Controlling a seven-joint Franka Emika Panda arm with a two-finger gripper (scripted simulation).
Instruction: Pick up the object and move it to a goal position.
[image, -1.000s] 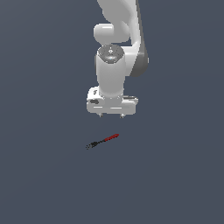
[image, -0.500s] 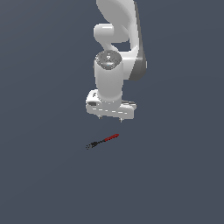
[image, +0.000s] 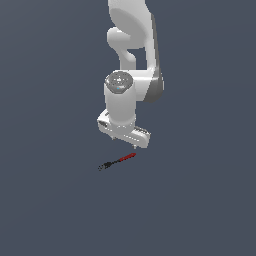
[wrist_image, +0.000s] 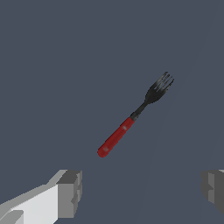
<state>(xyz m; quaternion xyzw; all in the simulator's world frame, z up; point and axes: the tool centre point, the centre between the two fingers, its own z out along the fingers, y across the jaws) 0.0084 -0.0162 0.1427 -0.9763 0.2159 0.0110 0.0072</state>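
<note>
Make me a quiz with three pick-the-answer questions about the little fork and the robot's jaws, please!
1. Where is the fork?
A. lying on the dark floor, clear of the gripper
B. clamped in the gripper
C. hanging from the arm

2. What colour is the fork's handle?
A. blue
B. red
C. yellow

3. How do the jaws stand?
A. shut tight
B. shut on the fork
C. open, with a wide gap

Answers:
1. A, the wrist view shows the fork lying apart from both fingers.
2. B, the handle half is red and the pronged half is black.
3. C, bare floor shows between the two fingers.
</note>
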